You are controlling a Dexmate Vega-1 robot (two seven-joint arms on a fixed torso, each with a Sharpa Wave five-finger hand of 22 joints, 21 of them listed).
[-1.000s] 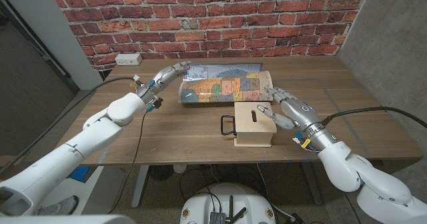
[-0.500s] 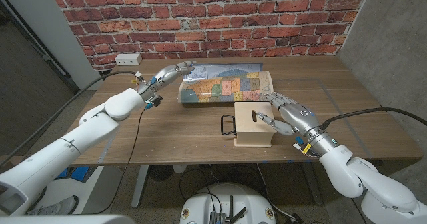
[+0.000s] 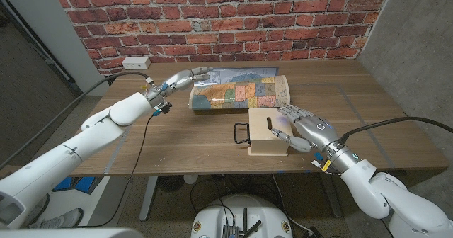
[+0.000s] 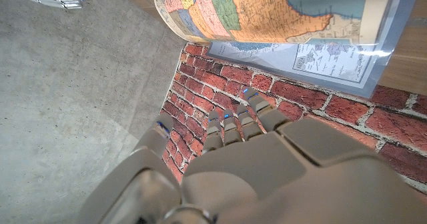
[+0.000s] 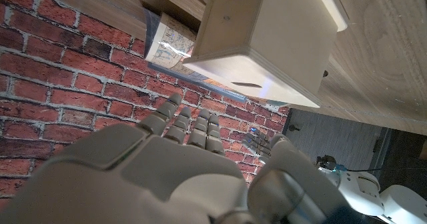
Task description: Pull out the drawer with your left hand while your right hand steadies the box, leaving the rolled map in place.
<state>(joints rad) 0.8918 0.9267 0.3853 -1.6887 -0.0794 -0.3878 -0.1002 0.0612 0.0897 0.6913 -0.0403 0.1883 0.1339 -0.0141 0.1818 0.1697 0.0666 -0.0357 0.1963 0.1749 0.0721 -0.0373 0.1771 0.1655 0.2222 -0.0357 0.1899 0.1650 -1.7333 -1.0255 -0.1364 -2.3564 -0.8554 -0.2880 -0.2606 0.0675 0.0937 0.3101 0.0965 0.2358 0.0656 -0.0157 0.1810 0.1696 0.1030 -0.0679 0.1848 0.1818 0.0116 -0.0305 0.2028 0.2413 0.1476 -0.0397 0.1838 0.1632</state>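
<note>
A light wooden box (image 3: 269, 133) stands near the table's front edge, with a slot in its top and a black drawer handle (image 3: 243, 133) on its left face. Behind it lies the rolled map (image 3: 237, 89), coloured and partly unrolled. My left hand (image 3: 185, 77) hovers at the map's left end with its fingers stretched out, holding nothing; the map (image 4: 267, 14) lies just beyond my fingers (image 4: 230, 127). My right hand (image 3: 301, 123) is spread at the box's right side, fingertips over the top edge. The box (image 5: 267, 44) stands a little apart from my right hand (image 5: 193, 164).
A white power strip (image 3: 136, 62) sits at the table's back left corner, against the brick wall (image 3: 226, 18). A black cable (image 3: 145, 153) hangs from my left arm across the table (image 3: 191, 142). Bare wood lies left of the box handle.
My right hand has moved left and closed in on the box's right side, fingers now over its top edge. My left hand has shifted slightly to the right, over the map's left end.
</note>
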